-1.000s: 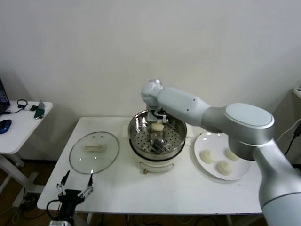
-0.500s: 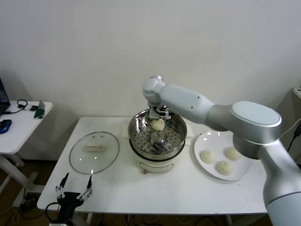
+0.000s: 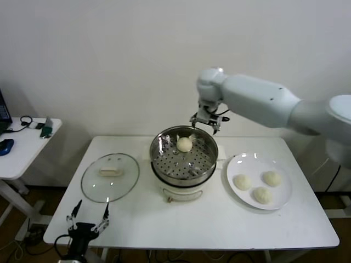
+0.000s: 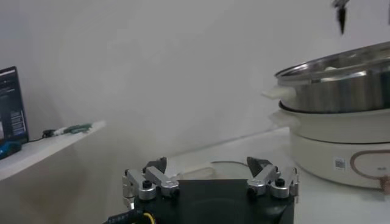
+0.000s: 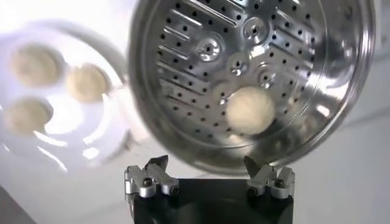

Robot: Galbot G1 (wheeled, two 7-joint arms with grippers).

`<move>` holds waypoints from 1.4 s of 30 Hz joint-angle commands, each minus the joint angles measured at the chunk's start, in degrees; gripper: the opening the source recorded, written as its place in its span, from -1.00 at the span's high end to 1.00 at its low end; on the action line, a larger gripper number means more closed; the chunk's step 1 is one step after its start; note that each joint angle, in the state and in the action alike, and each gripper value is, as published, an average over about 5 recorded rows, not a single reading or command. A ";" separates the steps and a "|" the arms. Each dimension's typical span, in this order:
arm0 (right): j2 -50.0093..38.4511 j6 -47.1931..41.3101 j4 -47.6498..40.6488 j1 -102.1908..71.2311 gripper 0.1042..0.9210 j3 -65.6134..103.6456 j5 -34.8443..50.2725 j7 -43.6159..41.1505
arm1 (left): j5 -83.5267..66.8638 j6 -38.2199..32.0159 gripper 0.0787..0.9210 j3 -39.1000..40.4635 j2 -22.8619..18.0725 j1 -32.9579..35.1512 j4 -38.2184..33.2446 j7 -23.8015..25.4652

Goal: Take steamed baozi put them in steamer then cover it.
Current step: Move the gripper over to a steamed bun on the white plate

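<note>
**One bun down, three to go**

Since a second earlier, the right gripper had lifted out of the steamer and swung toward the plate, jaws spread and empty. One steamed baozi sat on the perforated floor near the far wall; three more baozi waited on the plate. The left gripper hung parked off the table's near edge, fingers apart. The glass lid lay beside the cooker. Risk ahead: squeezing a soft bun too hard could dent it, or a shallow grip could drop it short of the basket.
</note>
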 commanded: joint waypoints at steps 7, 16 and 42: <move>-18.85 -19.25 7.45 0.28 -0.76 -11.93 22.11 6.97 | 0.61 -0.09 -0.77 0.18 0.30 0.49 -0.20 -0.02; -19.38 -25.63 4.67 -13.59 -0.76 -4.41 16.74 7.77 | 1.57 -0.39 -0.77 -0.06 -0.03 1.62 -0.45 -0.08; -11.28 -23.42 -9.62 -27.46 -0.76 7.48 9.05 7.78 | 2.33 -0.64 -0.77 -0.42 -0.48 2.18 0.10 -0.05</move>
